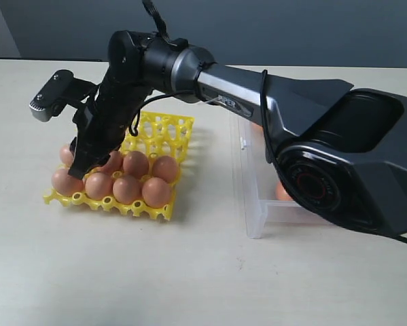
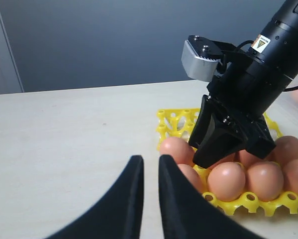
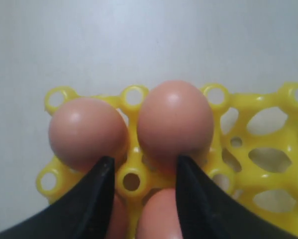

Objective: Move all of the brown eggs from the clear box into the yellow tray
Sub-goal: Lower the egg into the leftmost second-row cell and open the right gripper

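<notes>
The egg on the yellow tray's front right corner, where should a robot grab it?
From straight above, pinch the egg around its upper half: it sits upright in the yellow tray, top exposed, with neighbouring eggs close behind and left.

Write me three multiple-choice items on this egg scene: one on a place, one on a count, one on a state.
1. In the exterior view, where does the clear box lie from the yellow tray?
A. to its left
B. to its right
C. on top of it

2. How many brown eggs sit in the tray's nearest row in that view?
A. two
B. four
C. six

3. The tray's farthest cups are
A. empty
B. filled with eggs
C. covered by a lid

Answers:
1 B: the box stands on the table to the right of the tray.
2 B: four eggs line the front edge.
3 A: bare yellow lattice shows behind the eggs.
</notes>
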Controlling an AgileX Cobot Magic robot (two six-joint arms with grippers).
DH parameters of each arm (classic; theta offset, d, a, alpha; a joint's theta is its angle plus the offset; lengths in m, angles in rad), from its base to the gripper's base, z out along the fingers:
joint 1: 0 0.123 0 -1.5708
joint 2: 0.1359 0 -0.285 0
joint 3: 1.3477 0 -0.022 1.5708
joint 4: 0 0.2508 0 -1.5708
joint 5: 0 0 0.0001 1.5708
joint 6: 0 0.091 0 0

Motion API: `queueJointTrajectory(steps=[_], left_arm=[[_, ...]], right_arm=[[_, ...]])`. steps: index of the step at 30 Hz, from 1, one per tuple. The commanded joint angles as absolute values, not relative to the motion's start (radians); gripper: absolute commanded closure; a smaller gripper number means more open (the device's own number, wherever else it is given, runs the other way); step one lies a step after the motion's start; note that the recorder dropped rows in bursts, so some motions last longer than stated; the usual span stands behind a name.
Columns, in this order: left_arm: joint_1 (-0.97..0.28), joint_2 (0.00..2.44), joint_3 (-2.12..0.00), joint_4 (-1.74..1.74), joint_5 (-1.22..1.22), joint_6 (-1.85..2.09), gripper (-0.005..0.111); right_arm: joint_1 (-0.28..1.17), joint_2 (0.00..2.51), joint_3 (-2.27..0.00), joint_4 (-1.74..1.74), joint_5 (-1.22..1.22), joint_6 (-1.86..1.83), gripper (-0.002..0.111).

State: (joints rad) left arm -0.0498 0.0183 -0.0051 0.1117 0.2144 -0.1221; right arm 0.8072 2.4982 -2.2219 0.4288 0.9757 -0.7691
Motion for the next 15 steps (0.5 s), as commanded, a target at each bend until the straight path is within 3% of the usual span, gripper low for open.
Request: queueJointTrajectory(steps=[1,15], left_arm=[[-0.052,0.024,0.000,0.114,0.208,-0.123,0.095],[-0.052,0.024,0.000,0.114,0.208,-0.123,0.095]], right_arm=[[0.803,2.490,-2.219,0.435,0.994,-0.755,0.069],[0.822,2.436,-2.220,0.404,0.876,-0.866,0.069]])
